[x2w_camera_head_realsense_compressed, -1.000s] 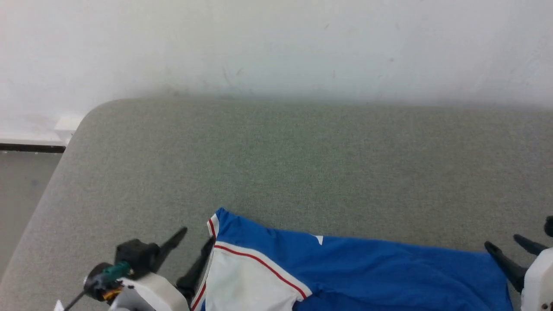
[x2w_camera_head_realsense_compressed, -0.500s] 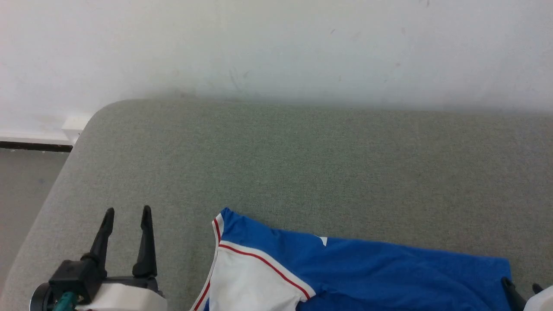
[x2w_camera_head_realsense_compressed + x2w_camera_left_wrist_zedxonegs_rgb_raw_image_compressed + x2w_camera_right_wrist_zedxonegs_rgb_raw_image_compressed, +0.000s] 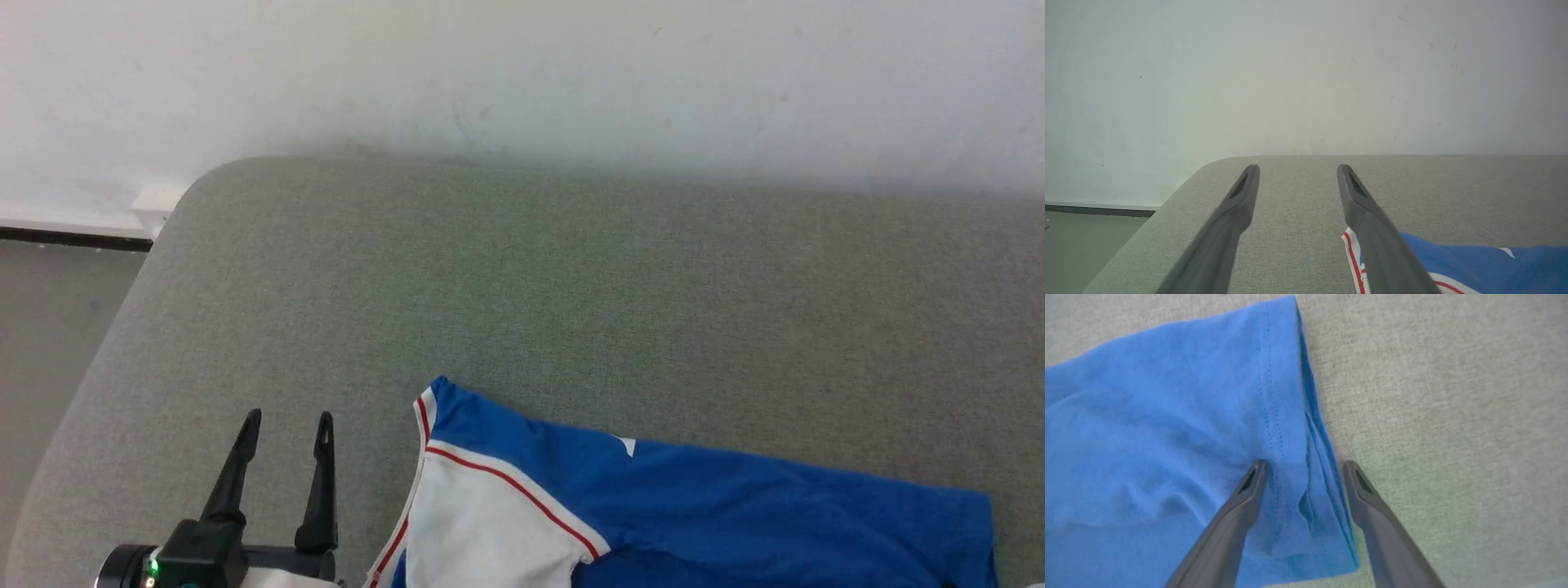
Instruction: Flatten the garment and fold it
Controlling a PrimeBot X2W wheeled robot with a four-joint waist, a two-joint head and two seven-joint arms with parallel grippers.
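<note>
Blue jersey cloth, the garment, lies along the near edge of the grey-green surface. Its long axis runs left to right across my view, with the white sleeve at the left end and the stitched hem at the right. My left hand is spread and empty over bare surface just beside the sleeve. My right hand is spread too and straddles the hem edge, one finger over cloth and the other over bare surface, gripping nothing. I judge the right hand nearer to a grasp; the left would need to shift rightward onto the sleeve.
</note>
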